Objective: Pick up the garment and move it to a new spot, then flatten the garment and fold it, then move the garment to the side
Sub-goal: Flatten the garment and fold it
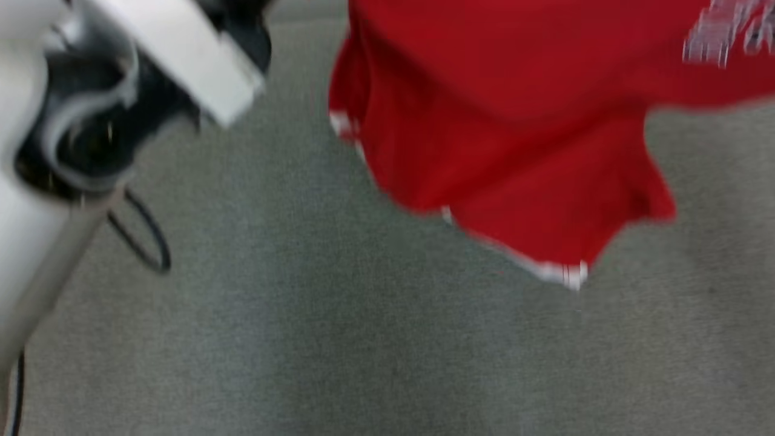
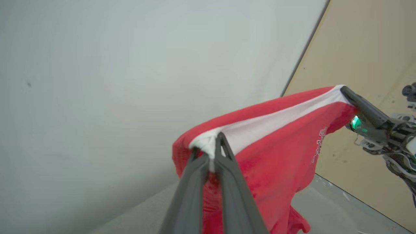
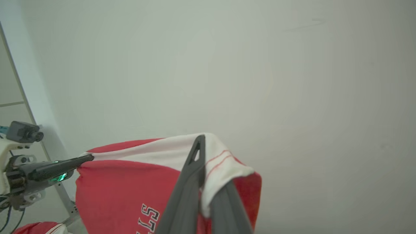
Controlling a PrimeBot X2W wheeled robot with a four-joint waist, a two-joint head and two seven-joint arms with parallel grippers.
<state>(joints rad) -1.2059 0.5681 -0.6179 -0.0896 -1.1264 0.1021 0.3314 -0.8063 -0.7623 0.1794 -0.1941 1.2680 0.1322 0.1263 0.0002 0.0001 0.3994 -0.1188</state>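
While the left gripper [image 2: 208, 145] has its two dark fingers pressed together on one end of a white band [image 2: 276, 120], the right gripper [image 2: 345, 90] is clamped on the band's other end, so the red garment [image 2: 276, 162] hangs in the air, stretched between them. In the left wrist view the band runs taut from the near fingers up to the far gripper's tip, and the red cloth drops below it in loose folds. White lettering [image 2: 319, 143] runs down the cloth near the right gripper's end; it is too small to read.

In the right wrist view the right gripper [image 3: 208, 152] has the band [image 3: 146, 152] draped over one finger and the tip of the other showing in front of it; thin red stripes cross the white there. The left gripper [image 3: 88, 158] nips the band's far end, with a green light glowing at its base.

The head view is blurred. There the garment [image 1: 514, 121] hangs over the far right part of a grey felt-like surface [image 1: 363, 339], its lower hems edged in white. Whether the hems touch that surface cannot be told. The pale left forearm [image 1: 36, 242] rises along the near left side, with a black cable [image 1: 145, 242] looping beside it.
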